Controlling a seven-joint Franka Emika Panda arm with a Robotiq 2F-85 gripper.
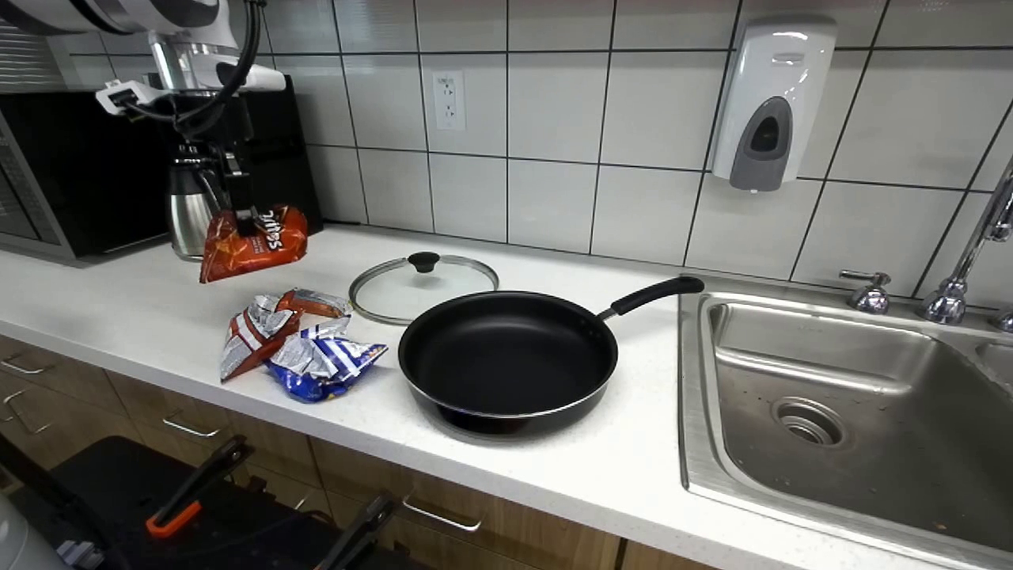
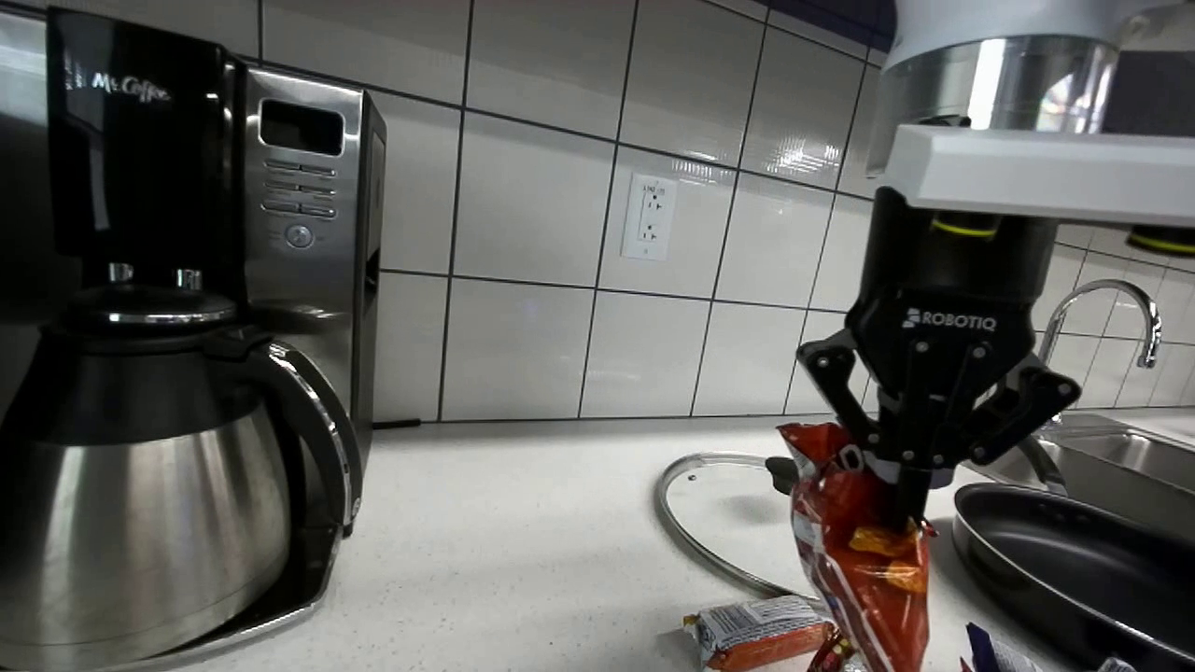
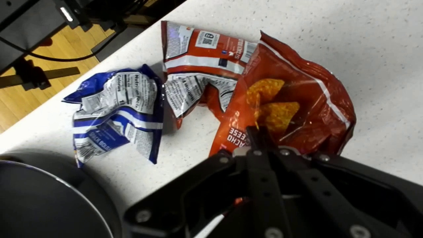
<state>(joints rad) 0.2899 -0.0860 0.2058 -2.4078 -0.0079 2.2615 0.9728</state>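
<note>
Jaws are clamped on a red chip bag (image 1: 257, 253), which is held above the bench (image 1: 127, 297). On it, a second red bag (image 1: 261, 334) and a blue bag (image 1: 324, 368) are seen side by side, near a black frying pan (image 1: 506, 356) and a glass lid (image 1: 404, 291).

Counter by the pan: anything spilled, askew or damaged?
No spill visible, nor any tear on the red chip bag in the hand. Mildly odd: the blue bag and red packaging lie crumpled, nutrition labels up; the glass lid sits on the counter, off the pan.
</note>
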